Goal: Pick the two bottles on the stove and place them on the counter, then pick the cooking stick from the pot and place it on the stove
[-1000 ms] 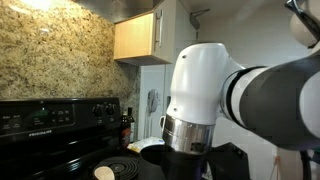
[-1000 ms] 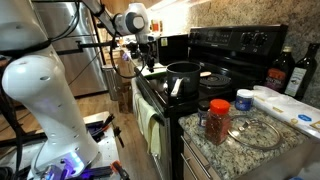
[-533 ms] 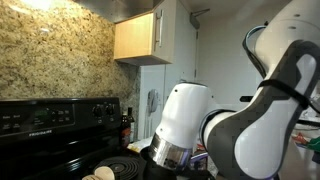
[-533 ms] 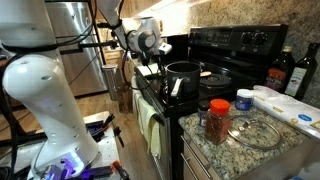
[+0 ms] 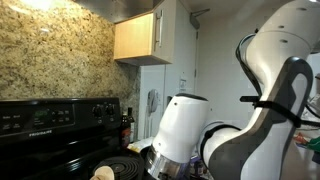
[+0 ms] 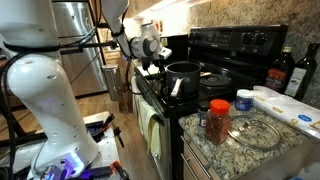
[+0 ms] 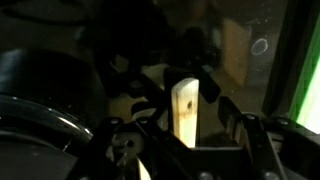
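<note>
Cooking stick [image 7: 185,108]: pale wood, flat squared end, upright between claw [image 7: 184,142] jaws in wrist view; picture dim, cannot tell whether clenched or released.

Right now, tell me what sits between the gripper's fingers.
The cooking stick sits between the fingers of the gripper, in the wrist view; whether they clamp it is unclear.

stove [image 5: 60,115]: cut by bottom edge, partly behind arm [image 5: 190,130] | wrist view: dark, blurred
</note>
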